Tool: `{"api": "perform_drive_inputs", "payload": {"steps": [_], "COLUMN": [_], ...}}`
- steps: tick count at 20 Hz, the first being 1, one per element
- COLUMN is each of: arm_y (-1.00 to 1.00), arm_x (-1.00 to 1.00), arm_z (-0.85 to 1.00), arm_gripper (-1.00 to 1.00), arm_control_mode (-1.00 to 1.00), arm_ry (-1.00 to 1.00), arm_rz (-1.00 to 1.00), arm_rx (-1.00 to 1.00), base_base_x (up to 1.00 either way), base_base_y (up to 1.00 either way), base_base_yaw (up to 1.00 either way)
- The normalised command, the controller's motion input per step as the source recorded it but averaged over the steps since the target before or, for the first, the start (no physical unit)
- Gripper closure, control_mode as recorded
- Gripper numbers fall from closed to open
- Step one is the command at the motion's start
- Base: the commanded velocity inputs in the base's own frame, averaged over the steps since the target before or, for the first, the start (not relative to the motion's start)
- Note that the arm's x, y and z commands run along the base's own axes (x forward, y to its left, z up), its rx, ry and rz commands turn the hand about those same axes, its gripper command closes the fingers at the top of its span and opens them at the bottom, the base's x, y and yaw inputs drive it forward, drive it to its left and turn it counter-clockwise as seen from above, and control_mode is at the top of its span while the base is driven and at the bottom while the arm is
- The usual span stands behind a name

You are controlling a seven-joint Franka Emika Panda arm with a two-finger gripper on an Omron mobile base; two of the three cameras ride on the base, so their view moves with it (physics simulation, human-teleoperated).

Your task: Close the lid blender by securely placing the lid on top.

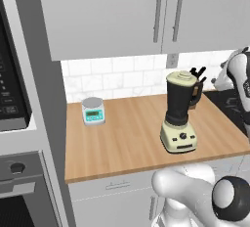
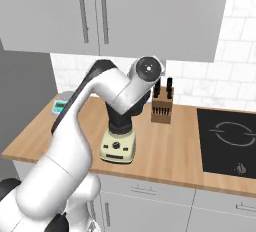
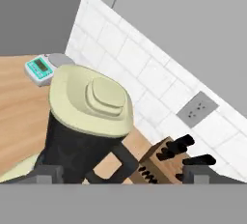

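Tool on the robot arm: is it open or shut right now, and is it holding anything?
Tool: open, holding nothing; the lid sits on the blender just in front of it.

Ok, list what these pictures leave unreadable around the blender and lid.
- Right base view: the arm covers the blender jar and lid.
- Hand view: the bottom edge cuts off the blender base; whether the lid is locked can't be told.
- Left base view: scale display too small to read.
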Motion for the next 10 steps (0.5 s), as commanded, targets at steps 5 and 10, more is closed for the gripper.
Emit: {"api": "perform_drive_inputs", "payload": {"steps": [5, 10], "arm_y": [-0.89, -0.48], "arm_x": [-1.00, -1.00], "arm_z": [-0.16, 0.38], "arm_gripper": [-1.00, -1.00], "arm_control_mode": [-1.00, -1.00], "arm_ry": [-0.47, -0.55], "arm_rz": [0.02, 0.05], "arm_rx": [0.05, 0.14], "base_base_x": [0.00, 0.00], "base_base_y": [0.00, 0.00], "base_base_yaw": [0.00, 0.00]}}
